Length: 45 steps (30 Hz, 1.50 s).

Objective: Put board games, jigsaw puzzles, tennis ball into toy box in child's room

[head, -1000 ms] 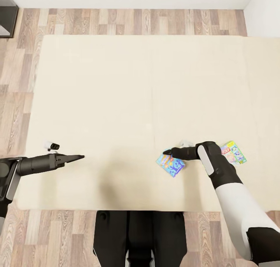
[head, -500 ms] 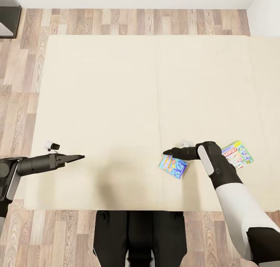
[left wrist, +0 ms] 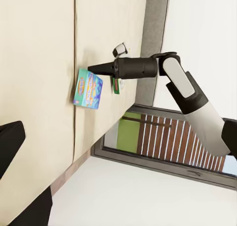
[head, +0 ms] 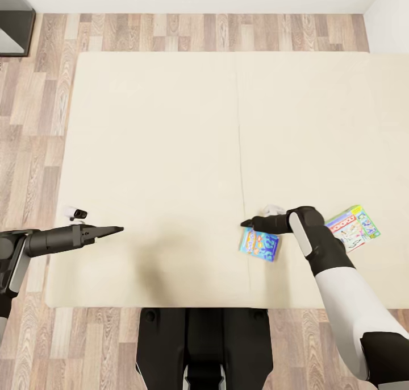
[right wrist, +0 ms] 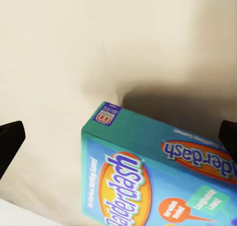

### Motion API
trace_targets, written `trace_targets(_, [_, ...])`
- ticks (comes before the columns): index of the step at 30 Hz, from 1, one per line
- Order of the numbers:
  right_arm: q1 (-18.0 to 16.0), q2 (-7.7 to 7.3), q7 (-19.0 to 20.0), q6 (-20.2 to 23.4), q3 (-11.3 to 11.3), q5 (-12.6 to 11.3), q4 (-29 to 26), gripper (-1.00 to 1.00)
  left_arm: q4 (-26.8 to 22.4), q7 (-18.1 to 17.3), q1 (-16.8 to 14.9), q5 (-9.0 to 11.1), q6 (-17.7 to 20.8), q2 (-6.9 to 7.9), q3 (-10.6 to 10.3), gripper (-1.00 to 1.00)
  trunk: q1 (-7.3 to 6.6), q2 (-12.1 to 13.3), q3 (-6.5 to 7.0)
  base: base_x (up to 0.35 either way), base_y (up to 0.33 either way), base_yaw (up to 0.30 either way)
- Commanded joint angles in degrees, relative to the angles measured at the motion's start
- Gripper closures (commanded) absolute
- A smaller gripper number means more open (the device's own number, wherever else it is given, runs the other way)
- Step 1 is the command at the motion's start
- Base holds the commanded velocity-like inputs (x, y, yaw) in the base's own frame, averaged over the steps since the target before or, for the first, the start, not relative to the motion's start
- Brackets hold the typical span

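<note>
Step in hand, as I judge it: picking the first of 2 board games off the bed [head: 170, 151].

Nearest, the right end effector [head: 247, 223] hovers just above the blue board game [head: 259, 244], which lies flat on the mattress near the bed's near edge. In the right wrist view the fingers stand wide apart with the box [right wrist: 158, 176] between and below them, nothing gripped.

The white-and-green board game [head: 353, 227] lies beside the right forearm.

The left end effector [head: 116, 229] hangs over bare mattress, empty; its opening I cannot tell.

Next move calls for lowering, straddling a box edge, then closing.
</note>
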Motion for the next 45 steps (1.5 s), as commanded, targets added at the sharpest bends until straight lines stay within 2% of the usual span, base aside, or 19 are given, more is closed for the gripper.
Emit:
trace_targets(1, [0.01, 0.00, 0.61, 0.12, 0.11, -2.93, 0.24, -1.00, 0.03, -0.24, -0.05, -0.04, 0.59, -0.01, -0.04, -1.00, 0.07, -0.05, -0.07, 0.000, 0.074, 0.000])
trace_targets(13, [0.06, -0.67, 0.67, 0.12, 0.25, -2.93, 0.15, -1.00, 0.03, -0.24, -0.05, 0.01, 0.59, -0.01, -0.04, -1.00, 0.07, -0.05, -0.07, 0.000, 0.017, 0.000])
trace_targets(33, [0.36, -0.64, 0.96, 0.12, 0.51, -2.84, -0.46, -1.00, 0.03, -0.24, -0.05, 0.00, 0.59, 0.07, -0.04, -1.00, 0.07, -0.05, -0.04, 0.000, 0.000, 0.000])
trace_targets(45, [0.36, -0.45, 0.96, 0.12, 0.55, -2.84, -0.46, -1.00, 0.03, -0.24, -0.05, 0.00, 0.59, 0.08, -0.04, -1.00, 0.07, -0.05, 0.81, 0.000, 0.000, 0.000])
